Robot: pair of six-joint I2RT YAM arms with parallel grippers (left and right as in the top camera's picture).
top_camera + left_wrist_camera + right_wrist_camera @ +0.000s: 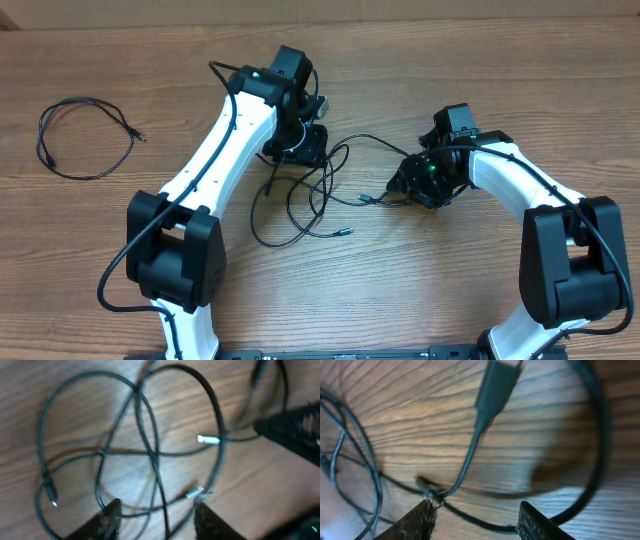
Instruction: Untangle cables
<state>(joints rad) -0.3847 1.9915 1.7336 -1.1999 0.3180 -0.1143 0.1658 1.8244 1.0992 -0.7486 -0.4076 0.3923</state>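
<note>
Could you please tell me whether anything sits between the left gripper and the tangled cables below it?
Nothing visible does. In the left wrist view, the left gripper hangs directly over the tangled cables, with strands running between its open fingers. Bare wooden table and the right gripper lie around them.

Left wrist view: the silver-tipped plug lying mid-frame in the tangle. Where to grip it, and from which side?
Take the silver-tipped plug on its short rigid body, from straight above, with the left hand straddling its length. It lies flat on the table with bare wood either side. A thicker cable loop crosses right behind it, so gripping further back would likely pinch both.
</note>
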